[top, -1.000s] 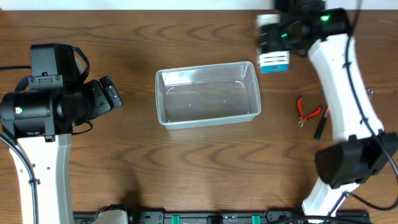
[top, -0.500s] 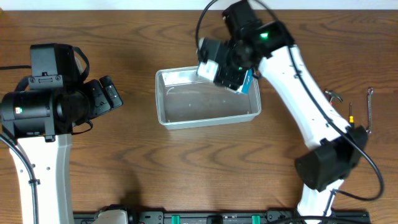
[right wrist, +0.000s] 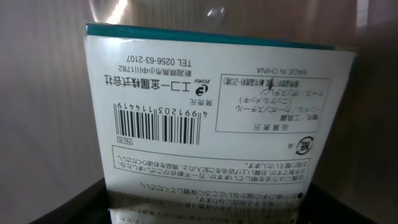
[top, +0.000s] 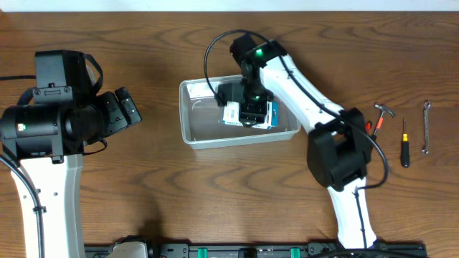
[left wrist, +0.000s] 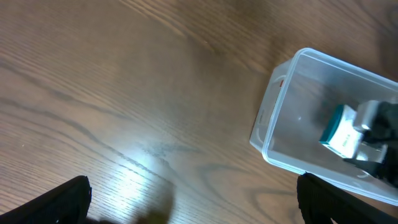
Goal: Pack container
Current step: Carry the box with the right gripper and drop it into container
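Gripping: right claw (top: 249, 111) clamped on a small white-and-blue box (top: 232, 116); jaws press its sides.
Box face: printed label with barcode fills the right wrist view (right wrist: 211, 112).
Container: clear container (top: 188, 118) directly beneath the right claw; claw and box sit within its rim.
Contact: cannot tell whether the box touches the container floor.
Other side: left claw (top: 126, 107) with fingers wide apart, nothing between them; container lies to its right, apart from it.
Loose tools: hammer (top: 382, 113), screwdriver (top: 405, 147) and wrench (top: 426, 127) lie on the table (top: 143, 43), well to the right of the right claw, outside the container.
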{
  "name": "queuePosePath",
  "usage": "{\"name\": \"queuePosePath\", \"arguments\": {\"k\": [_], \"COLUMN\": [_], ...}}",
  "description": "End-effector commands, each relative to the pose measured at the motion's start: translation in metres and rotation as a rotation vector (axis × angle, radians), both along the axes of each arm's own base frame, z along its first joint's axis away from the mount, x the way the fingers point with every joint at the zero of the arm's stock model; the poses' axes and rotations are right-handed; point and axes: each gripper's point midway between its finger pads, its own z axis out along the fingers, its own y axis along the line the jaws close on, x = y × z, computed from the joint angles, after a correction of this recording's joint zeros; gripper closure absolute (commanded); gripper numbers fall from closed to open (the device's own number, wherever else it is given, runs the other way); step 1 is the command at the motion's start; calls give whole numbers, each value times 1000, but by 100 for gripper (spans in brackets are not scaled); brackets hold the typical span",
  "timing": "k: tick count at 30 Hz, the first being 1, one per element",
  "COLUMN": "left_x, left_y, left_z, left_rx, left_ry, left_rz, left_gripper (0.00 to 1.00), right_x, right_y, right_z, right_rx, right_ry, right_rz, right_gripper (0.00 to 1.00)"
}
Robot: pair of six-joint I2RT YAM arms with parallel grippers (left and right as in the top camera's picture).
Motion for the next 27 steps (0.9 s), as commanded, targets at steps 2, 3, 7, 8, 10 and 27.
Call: {"name": "queuePosePath", "arguments": {"k": [2, 3, 7, 8, 10, 27], "left_x": [0, 0, 0, 0, 0, 0], "left_y": [2, 2, 2, 2, 2, 2], "left_z": [-2, -2, -2, -2, -2, -2], "left_rx": [19, 19, 19, 19, 19, 19], "left_ry": [9, 9, 9, 9, 9, 9], "left_rz": [-15, -15, -15, -15, -15, -15], "left_gripper": [2, 2, 2, 2, 2, 2], "right_x": [-9, -9, -9, -8, -5, 68], "right_y": [9, 10, 10, 10, 12, -123], "right_z": [-7, -7, -3, -1, 13, 263], "right_rx": [29, 33, 36, 38, 49, 278], "right_ry": [42, 45, 42, 40, 16, -598], "right_rz": [27, 27, 4, -6, -35, -1141], "right_gripper": [82, 81, 66, 62, 58, 1]}}
